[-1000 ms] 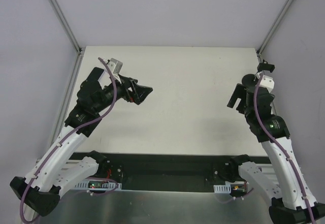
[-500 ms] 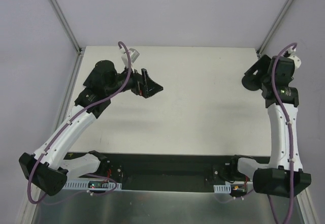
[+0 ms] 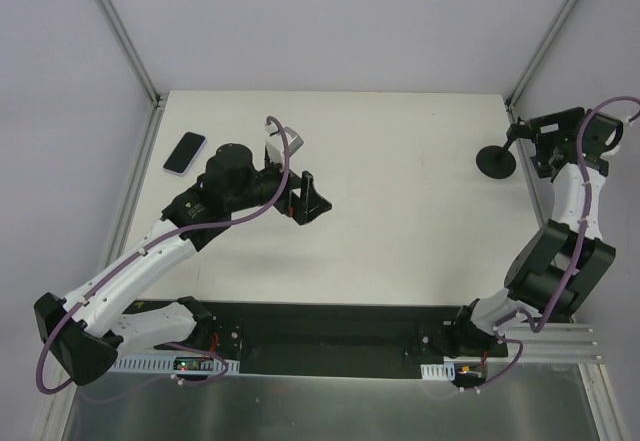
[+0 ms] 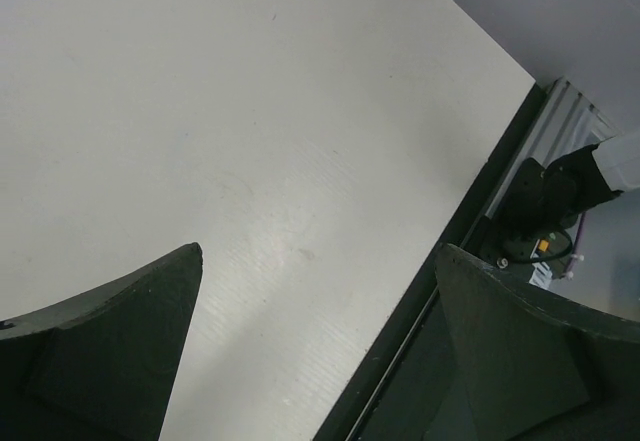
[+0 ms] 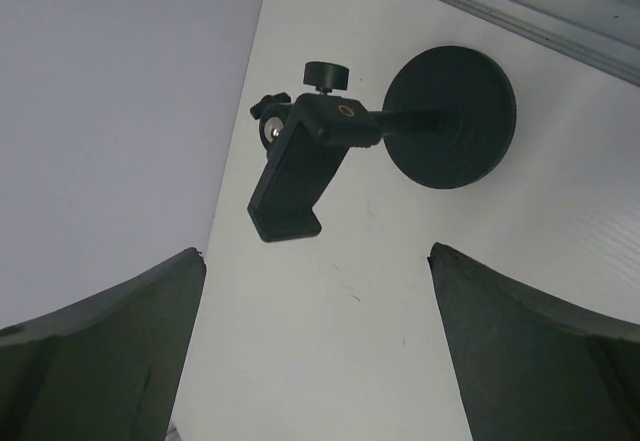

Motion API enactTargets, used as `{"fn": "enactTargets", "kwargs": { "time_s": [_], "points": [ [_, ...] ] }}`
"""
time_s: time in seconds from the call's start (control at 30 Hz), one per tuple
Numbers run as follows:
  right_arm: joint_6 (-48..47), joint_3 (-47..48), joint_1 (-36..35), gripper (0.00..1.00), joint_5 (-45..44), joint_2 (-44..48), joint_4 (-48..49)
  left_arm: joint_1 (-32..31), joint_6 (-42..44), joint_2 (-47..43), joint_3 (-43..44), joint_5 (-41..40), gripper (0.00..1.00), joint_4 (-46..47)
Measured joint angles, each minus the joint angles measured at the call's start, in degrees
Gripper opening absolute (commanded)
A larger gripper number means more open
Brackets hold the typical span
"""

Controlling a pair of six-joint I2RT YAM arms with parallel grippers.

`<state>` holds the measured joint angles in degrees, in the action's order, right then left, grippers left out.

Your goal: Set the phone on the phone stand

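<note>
One flat phone (image 3: pixel 185 152), disc-based phone stand (image 3: pixel 497 163)

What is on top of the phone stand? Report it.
Nothing: the phone stand has an empty clamp. The phone lies on the table, far left. Beneath the stand's base is covered.

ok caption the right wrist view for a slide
Open right gripper facing the phone stand, disc base and clamp in view.

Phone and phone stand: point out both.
phone (image 3: pixel 185 153), top external view, middle of its dark face.
phone stand (image 5: pixel 450 116), right wrist view, centre of its round base.
</note>
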<state>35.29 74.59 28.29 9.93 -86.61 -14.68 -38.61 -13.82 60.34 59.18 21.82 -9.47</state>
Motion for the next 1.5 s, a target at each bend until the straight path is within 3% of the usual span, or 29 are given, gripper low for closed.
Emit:
{"fn": "enactTargets", "kwargs": {
  "time_s": [0.23,0.6,0.8,1.0,1.27,1.5],
  "points": [
    [8.02,0.26,-1.38,0.99,-0.85,-7.28,7.15,-3.52,1.36,-0.09,-0.74,-4.17,0.99,-0.39],
    [13.29,0.31,-6.08,0.85,-10.73,-9.73,13.25,-6.05,0.68,-0.09,-0.92,-5.35,0.96,-0.46],
    [17.29,0.31,-6.19,0.69,-12.39,-13.09,14.32,-6.45,-0.2,0.04,-0.94,-5.25,0.96,-0.46],
    [19.78,0.35,-6.51,0.44,-12.41,-13.97,15.08,-6.45,-0.5,0.07,-0.96,-4.79,0.97,-0.46],
    [21.57,0.2,-7.82,0.01,-11.74,-13.9,15.78,-6.45,-0.74,0.2,-0.96,-3.91,0.97,-0.39],
    [21.64,-6.49,-12.15,0.01,-11.43,-5.75,12.31,-6.45,-0.68,0.57,-1.27,-4.66,0.97,-0.42]
  ]
}}
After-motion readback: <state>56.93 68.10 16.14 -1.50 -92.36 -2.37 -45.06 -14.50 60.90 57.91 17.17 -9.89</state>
